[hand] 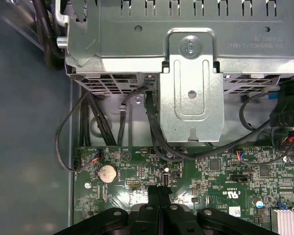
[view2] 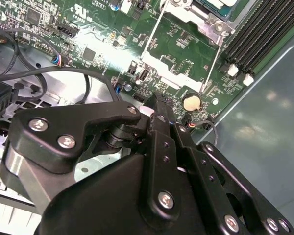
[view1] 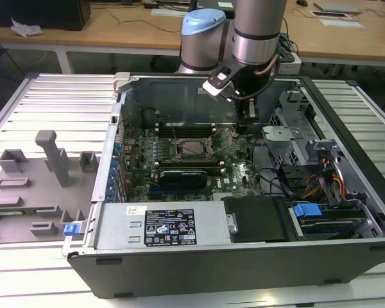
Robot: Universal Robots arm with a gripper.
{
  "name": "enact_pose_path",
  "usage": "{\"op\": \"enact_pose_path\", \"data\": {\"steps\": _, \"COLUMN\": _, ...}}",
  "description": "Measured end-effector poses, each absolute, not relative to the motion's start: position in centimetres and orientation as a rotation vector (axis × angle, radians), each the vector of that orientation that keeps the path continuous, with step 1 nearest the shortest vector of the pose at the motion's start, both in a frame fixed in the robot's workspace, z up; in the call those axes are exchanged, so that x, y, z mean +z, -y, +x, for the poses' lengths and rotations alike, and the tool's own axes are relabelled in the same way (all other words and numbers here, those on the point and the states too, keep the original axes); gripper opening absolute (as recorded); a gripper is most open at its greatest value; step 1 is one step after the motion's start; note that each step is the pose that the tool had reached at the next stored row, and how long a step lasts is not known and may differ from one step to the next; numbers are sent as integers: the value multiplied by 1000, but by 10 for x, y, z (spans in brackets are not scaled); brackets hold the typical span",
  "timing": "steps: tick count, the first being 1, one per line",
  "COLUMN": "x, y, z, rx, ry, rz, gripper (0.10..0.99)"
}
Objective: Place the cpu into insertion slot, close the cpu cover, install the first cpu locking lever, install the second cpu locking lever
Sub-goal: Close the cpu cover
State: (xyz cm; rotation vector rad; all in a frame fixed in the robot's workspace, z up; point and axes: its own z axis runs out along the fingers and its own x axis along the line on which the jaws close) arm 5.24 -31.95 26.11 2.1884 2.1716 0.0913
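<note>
**Counts.** One arm with one gripper point(view1: 247, 119) reached down into one open computer case point(view1: 199, 269) lying on the slatted worktop point(view1: 51, 96). One green motherboard point(view1: 234, 170) lay inside, carrying one insertion slot point(view1: 178, 149).

**Gripper.** It hung over the board on the exterior view's right of the slot, clear of it. In the first wrist view its two fingers point(hand: 153, 195) were pressed flat together, with nothing between them.

**Task items.**
- In the exterior view one dull grey square, taken to be the cpu point(view1: 192, 149), sat within the slot's rim. Whether it was fully seated could not be told.
- The second wrist view showed one cpu cover point(view2: 172, 69) tilted up off the slot, with board showing through its window.

**View differences.**
- Both wrist views showed one coin cell point(view2: 190, 102) near the fingertips.
- The second wrist view added a bank of long black memory slots point(view2: 264, 29).
- The first wrist view added one metal drive cage point(hand: 191, 93) and several black cables point(hand: 68, 142).
- The exterior view added one grey fixture tray point(view1: 32, 186) on its left and one labelled power supply point(view1: 173, 228).
</note>
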Motion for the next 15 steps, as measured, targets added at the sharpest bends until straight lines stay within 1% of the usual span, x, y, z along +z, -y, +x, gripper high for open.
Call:
{"op": "enact_pose_path", "data": {"steps": 4, "x": 258, "y": 320, "z": 53, "rx": 86, "ry": -2174, "rz": 2191, "gripper": 106}}
{"op": "enact_pose_path", "data": {"steps": 12, "x": 241, "y": 320, "z": 54, "rx": 67, "ry": -2183, "rz": 2200, "gripper": 106}}
{"op": "enact_pose_path", "data": {"steps": 15, "x": 241, "y": 320, "z": 54, "rx": 66, "ry": -2183, "rz": 2200, "gripper": 106}}
